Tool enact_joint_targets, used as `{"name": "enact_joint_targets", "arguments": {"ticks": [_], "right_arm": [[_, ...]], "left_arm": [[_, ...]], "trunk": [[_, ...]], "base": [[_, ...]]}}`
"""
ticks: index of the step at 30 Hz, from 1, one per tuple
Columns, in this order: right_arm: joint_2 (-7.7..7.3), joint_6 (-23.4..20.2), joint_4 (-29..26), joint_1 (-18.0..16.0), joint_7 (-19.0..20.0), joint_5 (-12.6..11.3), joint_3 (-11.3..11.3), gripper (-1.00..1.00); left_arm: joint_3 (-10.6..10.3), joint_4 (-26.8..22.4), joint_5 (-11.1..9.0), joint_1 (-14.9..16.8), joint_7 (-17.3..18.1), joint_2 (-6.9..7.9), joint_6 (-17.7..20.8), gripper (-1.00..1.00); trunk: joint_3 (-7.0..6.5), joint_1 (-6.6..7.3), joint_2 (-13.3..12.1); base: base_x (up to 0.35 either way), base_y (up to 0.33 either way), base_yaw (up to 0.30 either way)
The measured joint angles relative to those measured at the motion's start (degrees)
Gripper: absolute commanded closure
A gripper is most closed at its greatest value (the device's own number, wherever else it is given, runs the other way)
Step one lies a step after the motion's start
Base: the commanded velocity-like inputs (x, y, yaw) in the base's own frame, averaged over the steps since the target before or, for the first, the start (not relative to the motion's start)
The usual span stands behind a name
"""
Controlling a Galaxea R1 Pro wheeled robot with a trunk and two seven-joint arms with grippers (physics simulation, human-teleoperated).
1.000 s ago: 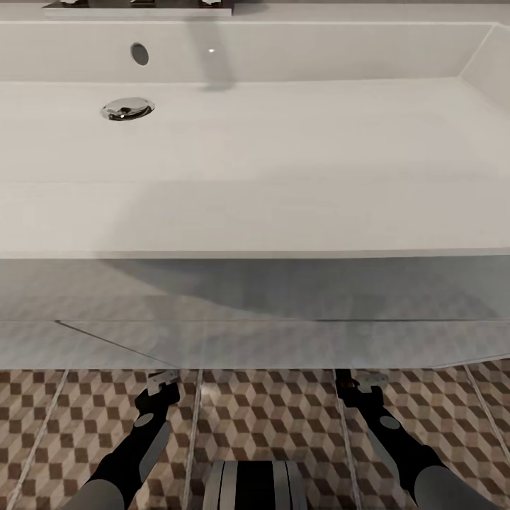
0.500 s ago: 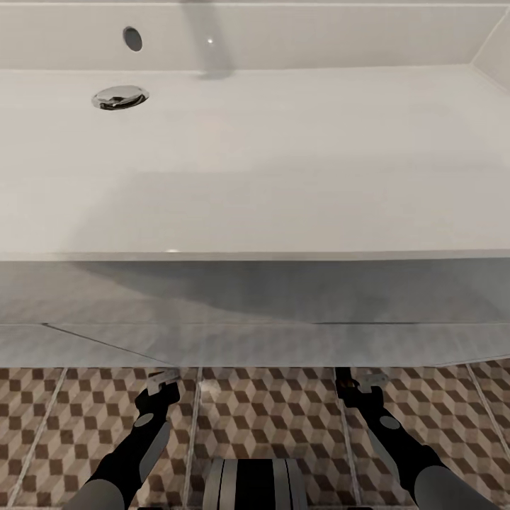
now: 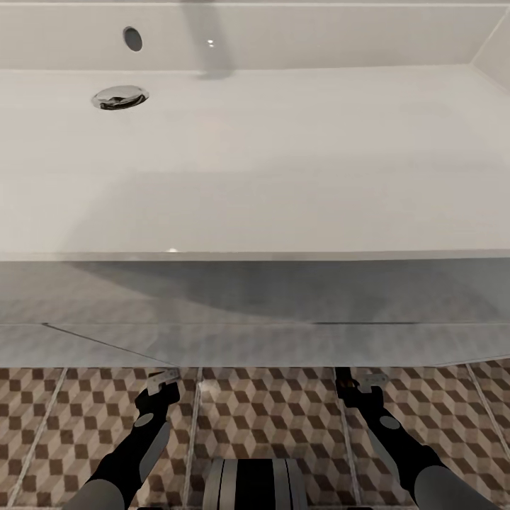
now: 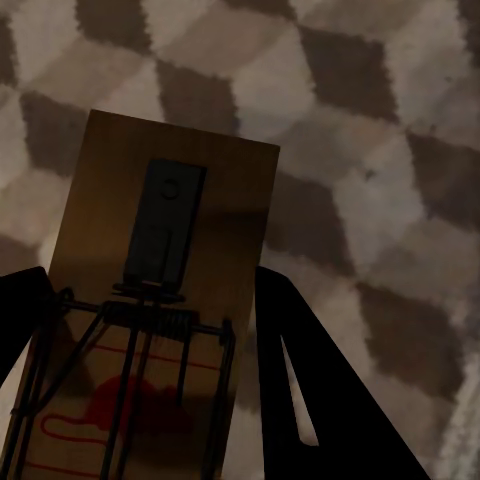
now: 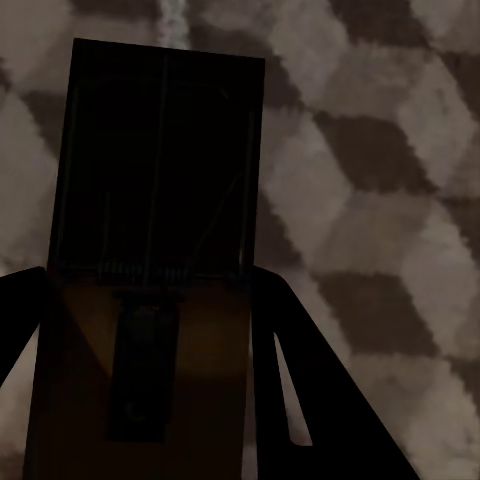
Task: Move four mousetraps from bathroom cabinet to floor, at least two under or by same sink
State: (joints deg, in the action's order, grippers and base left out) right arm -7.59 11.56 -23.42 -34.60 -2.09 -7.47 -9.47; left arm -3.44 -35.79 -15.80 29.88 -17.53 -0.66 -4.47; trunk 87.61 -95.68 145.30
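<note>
Two mousetraps are in hand: left fingers [image 4: 150, 400] clamp one mousetrap [image 4: 160, 300], right fingers [image 5: 150, 400] clamp another [image 5: 150, 250]. Both hang over bathroom floor [image 3: 269, 418] beside the sink [image 3: 283, 177]; neither is set down yet.

A wide white rectangular basin [image 3: 283, 163] spans the head view, its flat bottom smooth and evenly lit, with a soft grey shade across the near part. A round chrome drain [image 3: 120, 97] sits toward its far left, and a small dark oval overflow hole [image 3: 132, 38] is set in the back wall above it. Beneath the front rim, a glossy white cabinet front [image 3: 255, 319] mirrors the tiles. The floor of brown, beige and cream cube-pattern tiles [image 3: 269, 418] shows pale grout lines.
</note>
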Motion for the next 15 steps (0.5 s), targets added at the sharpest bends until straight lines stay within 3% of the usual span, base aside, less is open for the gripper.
{"name": "enact_joint_targets", "arguments": {"ticks": [5, 15], "right_arm": [[0.00, 0.00, 0.00, 0.00, 0.00, 0.00, 0.00, 1.00], [0.00, 0.03, 0.00, 0.02, 0.00, 0.15, -0.08, 1.00]], "left_arm": [[0.00, 0.00, 0.01, -0.01, 0.00, -0.02, -0.06, 1.00], [0.01, 0.00, -0.02, -0.01, 0.00, 0.00, -0.01, 1.00]], "trunk": [[0.88, -0.11, 0.05], [0.89, -0.10, 0.05]], "base": [[0.000, 0.000, 0.000], [0.000, 0.000, 0.000]]}}
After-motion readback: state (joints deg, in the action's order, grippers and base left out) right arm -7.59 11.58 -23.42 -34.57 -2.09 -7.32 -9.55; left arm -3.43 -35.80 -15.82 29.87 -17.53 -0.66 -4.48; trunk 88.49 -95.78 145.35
